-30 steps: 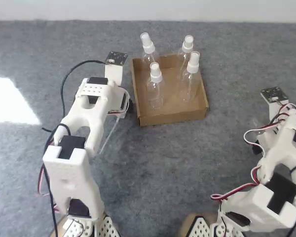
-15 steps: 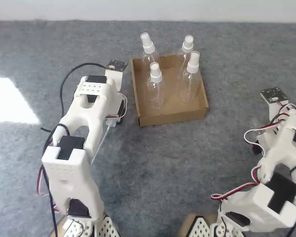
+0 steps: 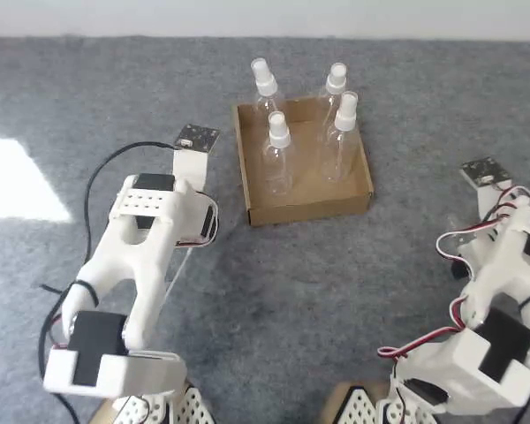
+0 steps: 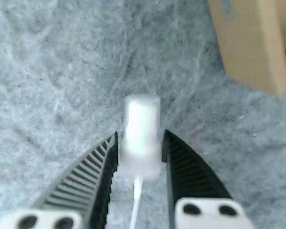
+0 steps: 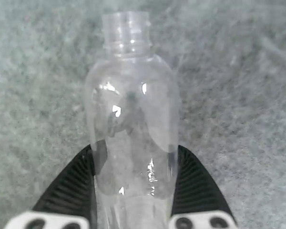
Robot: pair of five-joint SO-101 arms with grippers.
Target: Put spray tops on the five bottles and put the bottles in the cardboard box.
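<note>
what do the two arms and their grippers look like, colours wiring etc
The left arm and right arm are blocky white shells with black motors set in. Red, white and black wires loop along the right arm; a black cable trails from the left arm. The left gripper and right gripper have black ribbed fingers on white bases.

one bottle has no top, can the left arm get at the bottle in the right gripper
Probably not yet: the left gripper, holding the spray top, is far from the bottle, though only carpet lies between.

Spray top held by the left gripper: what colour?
White spray top, clearest in left wrist view.
</note>
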